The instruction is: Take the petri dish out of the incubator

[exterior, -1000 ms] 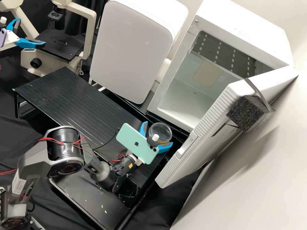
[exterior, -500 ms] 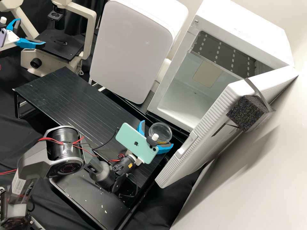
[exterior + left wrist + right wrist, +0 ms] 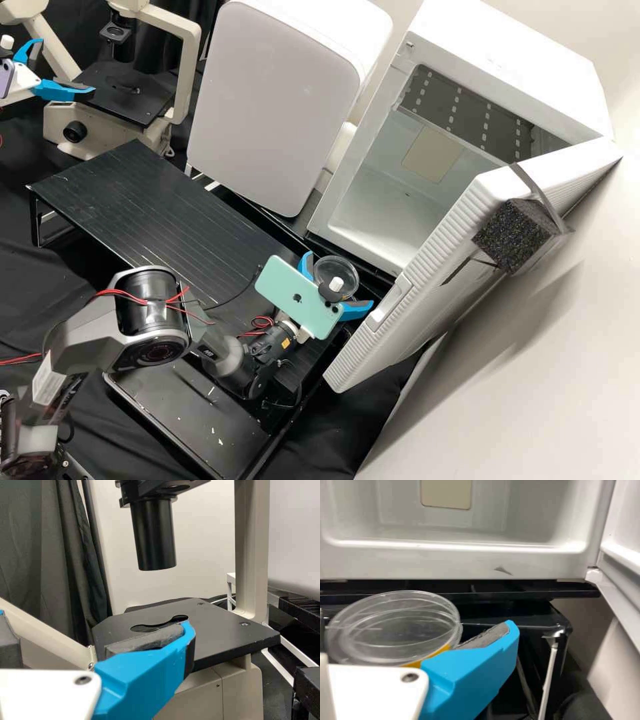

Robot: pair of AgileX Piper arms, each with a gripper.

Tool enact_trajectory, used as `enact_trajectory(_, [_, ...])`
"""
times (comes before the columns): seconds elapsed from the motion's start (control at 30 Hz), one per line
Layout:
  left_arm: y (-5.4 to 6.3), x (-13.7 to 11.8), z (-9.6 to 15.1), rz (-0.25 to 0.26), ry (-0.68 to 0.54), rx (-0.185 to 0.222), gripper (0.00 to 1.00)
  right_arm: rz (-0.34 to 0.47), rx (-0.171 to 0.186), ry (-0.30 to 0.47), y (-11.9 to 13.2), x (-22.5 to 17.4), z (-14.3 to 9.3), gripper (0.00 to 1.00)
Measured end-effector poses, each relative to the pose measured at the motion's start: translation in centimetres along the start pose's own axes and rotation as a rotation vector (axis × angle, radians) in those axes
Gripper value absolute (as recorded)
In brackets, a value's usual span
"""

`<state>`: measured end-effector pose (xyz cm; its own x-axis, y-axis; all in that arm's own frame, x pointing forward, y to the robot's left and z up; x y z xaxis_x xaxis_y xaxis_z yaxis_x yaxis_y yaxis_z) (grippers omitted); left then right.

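Sitting outside the incubator (image 3: 520, 60), the petri dish (image 3: 343, 267) is lying between the spread fingers of the right gripper (image 3: 340, 278), seemingly resting on the black rack (image 3: 133, 183) rather than being pinched. The incubator is standing toward one o'clock from it, its door (image 3: 427, 310) hanging open toward three. The taking-out is looking done; only backing the gripper clear is probably remaining. At ten o'clock, the left gripper (image 3: 68, 67) is holding its fingers apart near the microscope (image 3: 187, 73). Counting up, the high view is showing one dish, one incubator, one microscope and two grippers.
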<state>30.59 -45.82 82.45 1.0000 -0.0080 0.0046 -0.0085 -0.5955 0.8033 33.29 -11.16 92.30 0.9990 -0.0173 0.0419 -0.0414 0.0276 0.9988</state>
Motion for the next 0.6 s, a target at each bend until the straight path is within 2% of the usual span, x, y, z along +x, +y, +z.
enact_trajectory(0.23, [0.00,0.00,0.00,0.000,0.000,0.000,1.00,-0.001,0.003,-0.006,0.15,0.43,0.20,1.00])
enact_trajectory(0.27, [0.00,0.00,0.00,0.000,0.000,0.000,1.00,-0.002,0.004,-0.006,0.14,0.48,0.25,0.00])
enact_trajectory(0.6, [0.00,0.00,0.00,0.000,0.000,0.000,1.00,-0.007,0.003,0.005,0.10,0.83,0.17,0.00])
